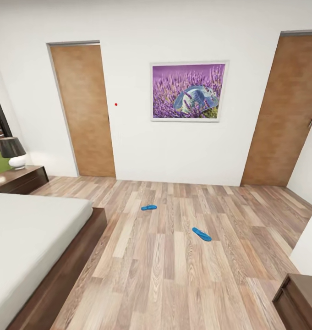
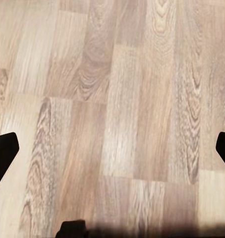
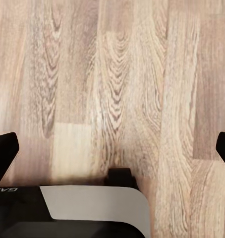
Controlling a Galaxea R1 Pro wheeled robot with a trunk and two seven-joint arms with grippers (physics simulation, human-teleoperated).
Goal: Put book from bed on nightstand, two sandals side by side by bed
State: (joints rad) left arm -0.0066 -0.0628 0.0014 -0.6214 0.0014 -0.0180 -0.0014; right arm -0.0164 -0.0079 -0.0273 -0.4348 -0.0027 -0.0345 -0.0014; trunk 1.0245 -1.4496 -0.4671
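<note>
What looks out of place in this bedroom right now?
The two blue sandals lie apart on the wood floor, one nearer the bed, the other farther out and angled differently. Neither sits beside the bed as a pair. Nothing else looks odd.

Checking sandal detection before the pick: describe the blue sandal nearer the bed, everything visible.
The bright blue flat flip-flop nearer the bed is small in the head view, slim and elongated, lying flat on the grey-brown wood-plank floor, its length running roughly across the picture. It touches only the floor, lying apart from the dark brown bed frame and from the second blue flip-flop. Strap detail is too small to tell.
</note>
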